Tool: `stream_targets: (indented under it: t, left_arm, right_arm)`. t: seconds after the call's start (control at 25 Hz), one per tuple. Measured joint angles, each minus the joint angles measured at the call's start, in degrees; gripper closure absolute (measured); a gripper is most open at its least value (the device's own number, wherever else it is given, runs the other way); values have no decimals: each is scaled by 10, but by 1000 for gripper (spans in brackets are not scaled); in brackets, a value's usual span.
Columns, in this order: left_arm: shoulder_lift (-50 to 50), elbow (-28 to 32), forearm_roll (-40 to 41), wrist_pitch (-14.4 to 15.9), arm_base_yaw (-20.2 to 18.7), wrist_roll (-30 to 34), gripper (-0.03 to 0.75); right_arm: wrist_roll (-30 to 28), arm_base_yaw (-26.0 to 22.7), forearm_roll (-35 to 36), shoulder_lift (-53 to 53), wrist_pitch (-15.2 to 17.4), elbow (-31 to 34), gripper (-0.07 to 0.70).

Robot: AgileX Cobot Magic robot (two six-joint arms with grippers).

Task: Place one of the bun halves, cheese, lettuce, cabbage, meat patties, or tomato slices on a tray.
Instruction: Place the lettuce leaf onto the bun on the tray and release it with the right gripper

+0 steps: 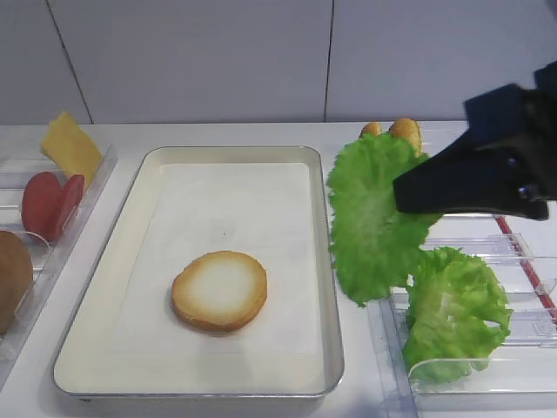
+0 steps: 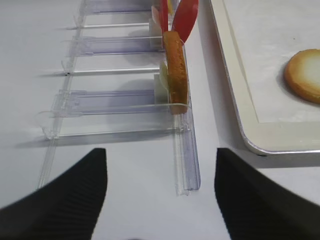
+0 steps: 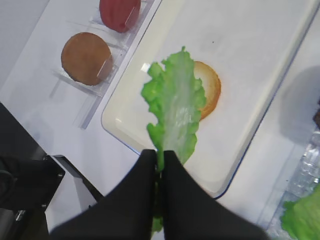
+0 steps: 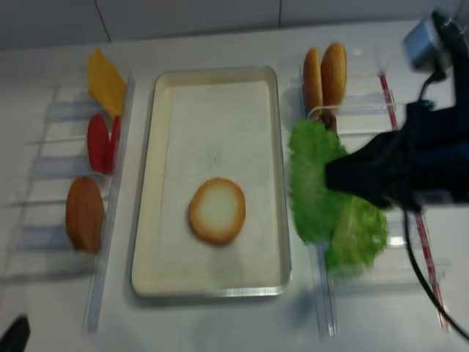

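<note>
— Where's your right gripper (image 3: 160, 162)?
— At the tray's (image 1: 326, 261) three o'clock rim, reaching leftward, pinching the lettuce (image 1: 372, 218), which hangs in the air. Your left gripper (image 2: 160, 200) is spread apart, holding nothing.

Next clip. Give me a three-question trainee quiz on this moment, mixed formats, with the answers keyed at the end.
1. True or false: the right gripper is shut on the lettuce.
2. What already lies on the tray?
A. a tomato slice
B. a bun half
C. the cheese
3. Fill in the missing word: in the exterior high view, the held lettuce hangs just past the tray's ____ edge, not yet above the bun half.

Key
1. True: the jaws pinch one end of the leaf and the rest hangs free.
2. B: it lies with its pale cut face up.
3. right
</note>
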Motion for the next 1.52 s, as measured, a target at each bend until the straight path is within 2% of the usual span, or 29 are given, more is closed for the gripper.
stream_targets:
  t: [0.08,0.28,0.56,0.88,1.2,1.52]
  left_arm:
    - [0,0,0,0,0,0,284]
    - [0,0,0,0,0,0,284]
    - [0,0,0,0,0,0,284]
    - [0,0,0,0,0,0,284]
    - [0,0,0,0,0,0,284]
    - [0,0,0,0,0,0,284]
  right_arm:
    - [8,40,0,25,-31,-1,589]
    - [16,136,0,104,-83,-41,589]
    - [30,211,0,224,-129,-130,589]
    - [56,244,13,341,-150,-190,589]
    - [58,247,57,402,-190,-199,589]
    - [58,248,60,421,-211,-199,589]
